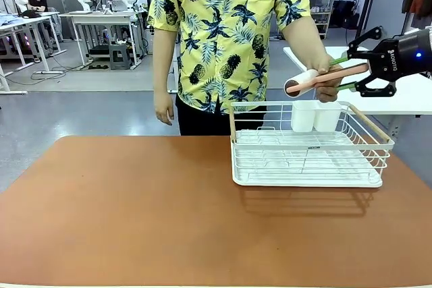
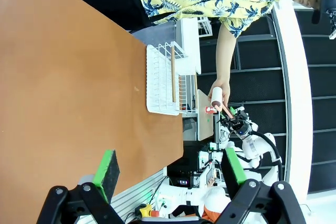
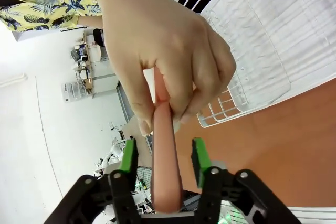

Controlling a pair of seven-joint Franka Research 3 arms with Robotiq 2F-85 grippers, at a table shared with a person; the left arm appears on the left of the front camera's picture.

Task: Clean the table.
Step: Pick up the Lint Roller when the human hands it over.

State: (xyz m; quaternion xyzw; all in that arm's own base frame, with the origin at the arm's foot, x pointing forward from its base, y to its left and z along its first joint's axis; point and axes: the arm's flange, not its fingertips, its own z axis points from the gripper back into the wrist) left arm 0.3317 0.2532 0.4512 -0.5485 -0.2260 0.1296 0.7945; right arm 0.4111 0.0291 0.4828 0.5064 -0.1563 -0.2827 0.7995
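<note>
There is one table [image 1: 135, 214], terracotta-topped, lying along the bottom of the front view with its long axis running left to right and one short edge towards the robot. In the left wrist view the same top runs from the upper edge downward. One white wire dish rack [image 1: 304, 181] stands on its right half, near the far edge, with two white cups [image 1: 304, 116] side by side in its back right corner. One person stands at the far side. One person's hand [image 1: 329, 89] is closed around the pink handle of a single lint roller [image 1: 304, 81], held above the rack with its long axis nearly level, white head pointing to picture left and handle end pointing at the right arm. The other hand [image 1: 164, 108] hangs loose at the person's side. The right gripper [image 1: 341, 73] straddles that handle, its green pads standing on either side with a slim gap to each in the right wrist view, so no grip shows. The left gripper [image 2: 169, 152] hangs over the table's edge, jaws spread wide with nothing between them.
</note>
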